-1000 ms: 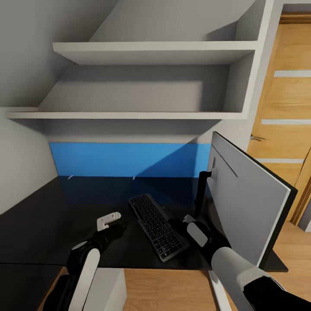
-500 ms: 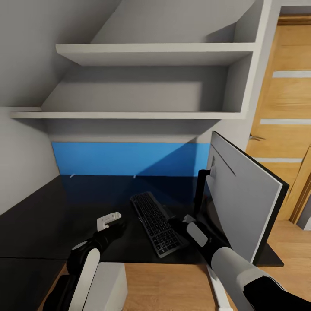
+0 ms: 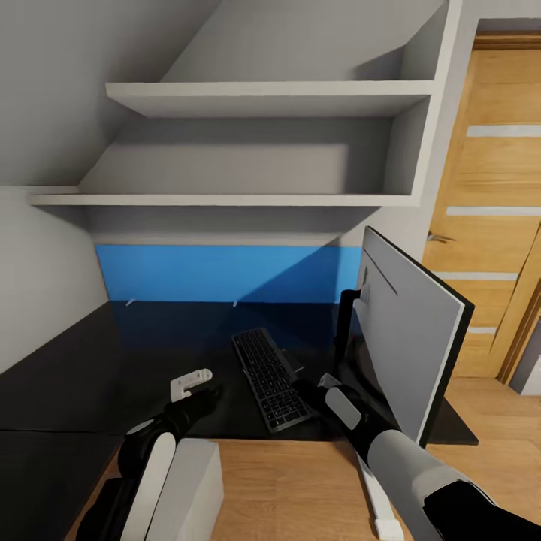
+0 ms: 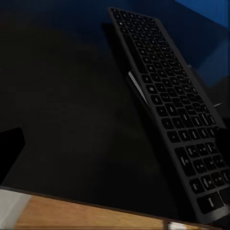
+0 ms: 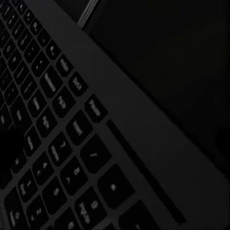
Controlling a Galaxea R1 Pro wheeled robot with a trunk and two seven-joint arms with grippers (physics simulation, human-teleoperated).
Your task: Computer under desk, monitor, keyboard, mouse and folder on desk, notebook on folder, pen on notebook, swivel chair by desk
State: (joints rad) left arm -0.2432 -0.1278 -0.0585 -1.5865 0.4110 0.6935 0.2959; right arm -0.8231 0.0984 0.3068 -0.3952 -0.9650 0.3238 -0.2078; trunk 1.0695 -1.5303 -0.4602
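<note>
The desk (image 3: pixel 113 361) has a glossy black top and a blue back panel. The keyboard (image 3: pixel 270 379) lies on it at an angle, close to the monitor's stand; it also shows in the wrist views (image 4: pixel 177 115) (image 5: pixel 72 143), one long edge looking slightly raised. The monitor (image 3: pixel 409 330) stands at the desk's right end with its grey back toward me. My left gripper (image 3: pixel 191 383) hovers over the desk left of the keyboard. My right gripper (image 3: pixel 321 385) is over the keyboard's right edge near its near end, one finger over the keys. The light grey computer (image 3: pixel 191 485) stands on the floor at the desk's front edge.
Two grey wall shelves (image 3: pixel 263 98) hang above the desk. A wooden door (image 3: pixel 496 225) is at the right. A white desk foot (image 3: pixel 376 503) lies on the wood floor by my right arm. A lower black surface (image 3: pixel 37 473) adjoins the desk at the left.
The whole view has shifted: the camera drew back from the desk. Desk, keyboard and monitor look farther off; both arms hold the same pose.
</note>
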